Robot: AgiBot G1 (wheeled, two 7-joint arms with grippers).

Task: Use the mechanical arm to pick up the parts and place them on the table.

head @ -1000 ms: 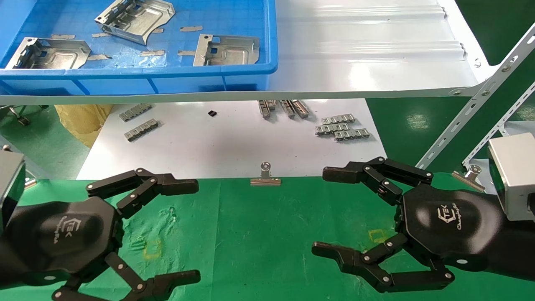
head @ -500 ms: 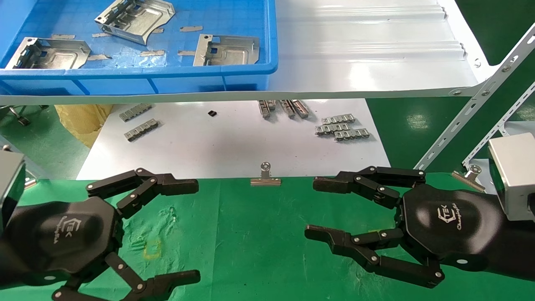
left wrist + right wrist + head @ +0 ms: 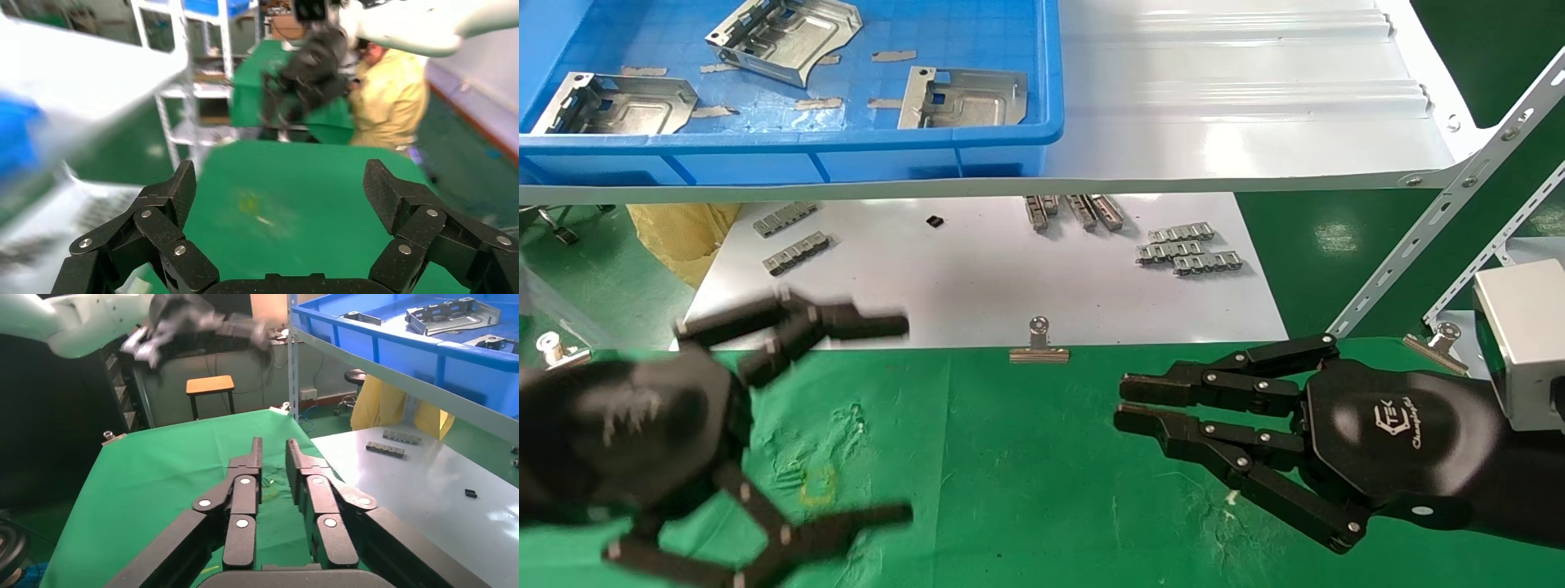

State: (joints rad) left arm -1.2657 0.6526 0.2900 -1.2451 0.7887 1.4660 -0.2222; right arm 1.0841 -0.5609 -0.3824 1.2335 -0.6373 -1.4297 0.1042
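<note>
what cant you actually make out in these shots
- Left black link-finger gripper: motion-blurred in head view, logo unreadable.
- Leftmost silvery stamped sheet-metal part in blue plastic bin: its left tip is cut off by the bin's near wall.
- Blue bin and white shelf in left wrist view: smeared by motion.

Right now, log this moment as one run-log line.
left gripper: open, empty, over table | right gripper: closing, empty, over table | parts: three in blue bin on shelf | placed: none
</note>
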